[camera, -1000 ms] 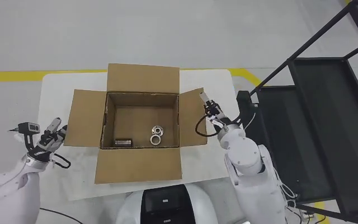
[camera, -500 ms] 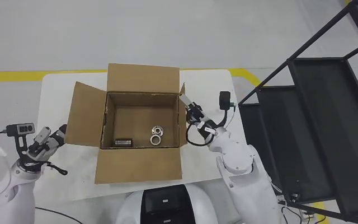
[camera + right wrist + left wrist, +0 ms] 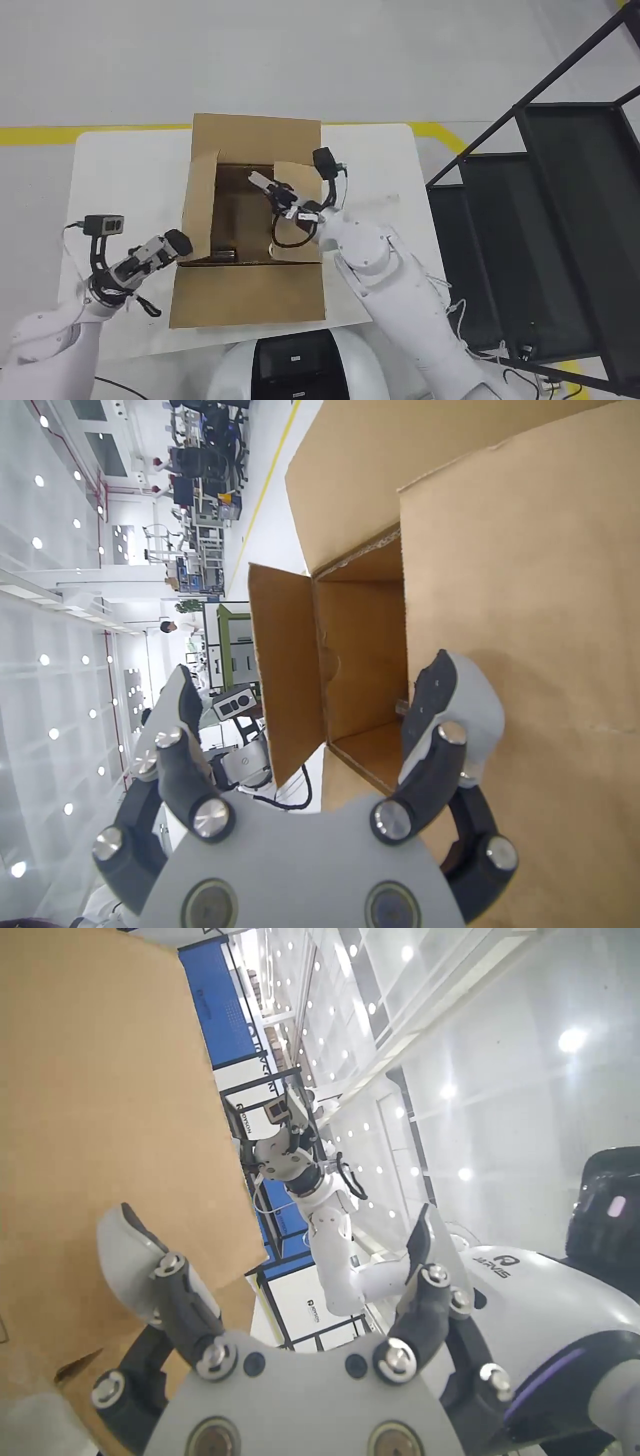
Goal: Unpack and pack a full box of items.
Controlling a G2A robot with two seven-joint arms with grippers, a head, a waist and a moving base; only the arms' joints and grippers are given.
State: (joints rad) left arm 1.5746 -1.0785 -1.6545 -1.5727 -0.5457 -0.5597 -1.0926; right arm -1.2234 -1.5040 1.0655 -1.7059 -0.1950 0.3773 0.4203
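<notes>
On the table [image 3: 110,170], the cardboard box [image 3: 258,135] looks light and stiff yet easily creased, so its side flaps [image 3: 202,210] are best pushed broadside near their free edges, where the left gripper [image 3: 270,1223] and right gripper [image 3: 312,670], both with jaws spread, seem to touch one each.

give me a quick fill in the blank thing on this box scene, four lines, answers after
1. The box on the table is made of ____.
2. The table has a ____ top.
3. The left gripper and the right gripper are not shut: both are ____.
4. A small metal cylinder lies ____ the box.

Missing words: cardboard; white; open; inside
</notes>
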